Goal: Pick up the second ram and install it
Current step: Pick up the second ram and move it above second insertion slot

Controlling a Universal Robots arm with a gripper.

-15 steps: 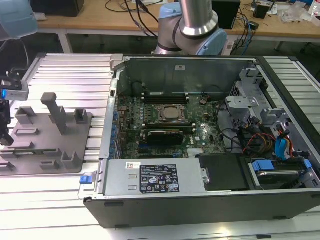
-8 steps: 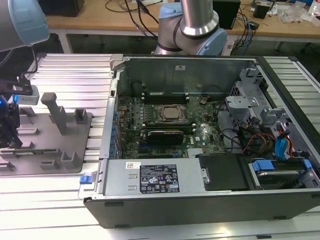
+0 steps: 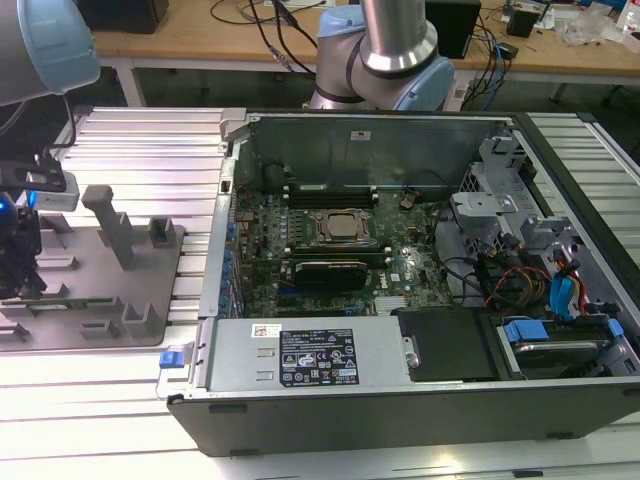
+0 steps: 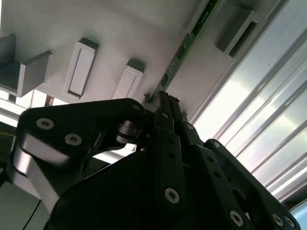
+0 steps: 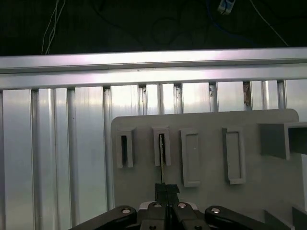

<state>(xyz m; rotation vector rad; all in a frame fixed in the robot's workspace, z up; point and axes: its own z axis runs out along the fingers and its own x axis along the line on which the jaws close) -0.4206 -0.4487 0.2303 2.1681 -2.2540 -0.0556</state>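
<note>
Hand (image 5: 166,190) was closed narrowly on the ram (image 4: 184,45), with its fingers (image 4: 166,143) pinching the near end of the stick. The ram was a thin green board seen edge-on, with dark chips along it, standing on edge in a slot of the grey holder (image 5: 268,191). The holder rested on a ribbed metal table (image 5: 57,158). In the exterior view it lay at that view's left, beside an open computer case (image 3: 400,380). Cables (image 3: 270,40) trailed over a wooden table behind.
</note>
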